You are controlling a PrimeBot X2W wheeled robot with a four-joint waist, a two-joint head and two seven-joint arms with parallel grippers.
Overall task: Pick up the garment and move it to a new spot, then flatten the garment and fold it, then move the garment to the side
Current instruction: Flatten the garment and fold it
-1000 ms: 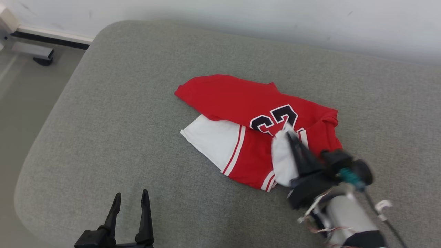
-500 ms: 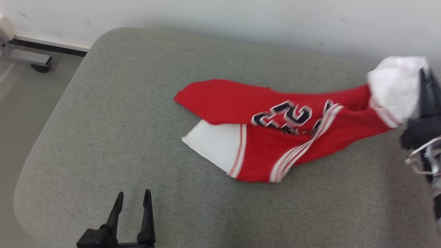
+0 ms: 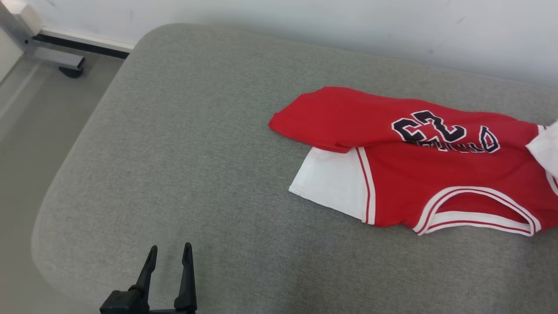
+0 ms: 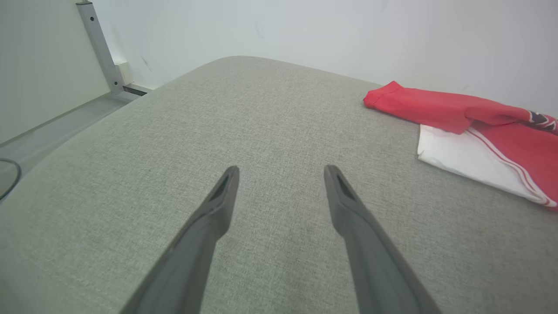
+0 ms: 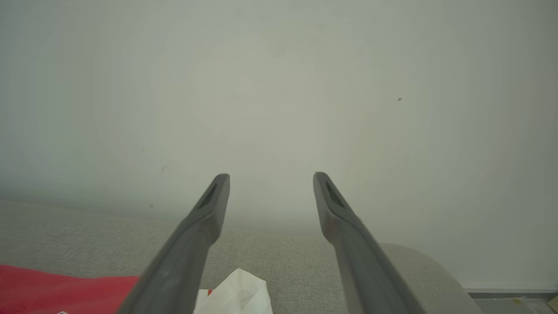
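The garment (image 3: 418,174) is a red jersey with white trim, a white panel and dark numbers. It lies loosely spread on the right half of the grey cushion (image 3: 196,152), running off the right edge of the head view. My left gripper (image 3: 169,250) stands open at the lower left, well clear of the jersey; in its wrist view the gripper (image 4: 281,172) points at bare cushion with the garment (image 4: 479,126) at the far right. My right gripper (image 5: 270,176) is open and empty, raised toward the wall, with the garment's (image 5: 52,290) red cloth and white corner below it.
A pale wall (image 3: 305,22) runs behind the cushion. A metal frame foot (image 3: 56,59) stands on the floor at the upper left. The cushion's left and near edges round off toward the floor (image 3: 22,144).
The right gripper dragged the jersey's white corner to the right, then opened and let it go, spreading the garment out. The head camera has shifted too. The left gripper stayed put.
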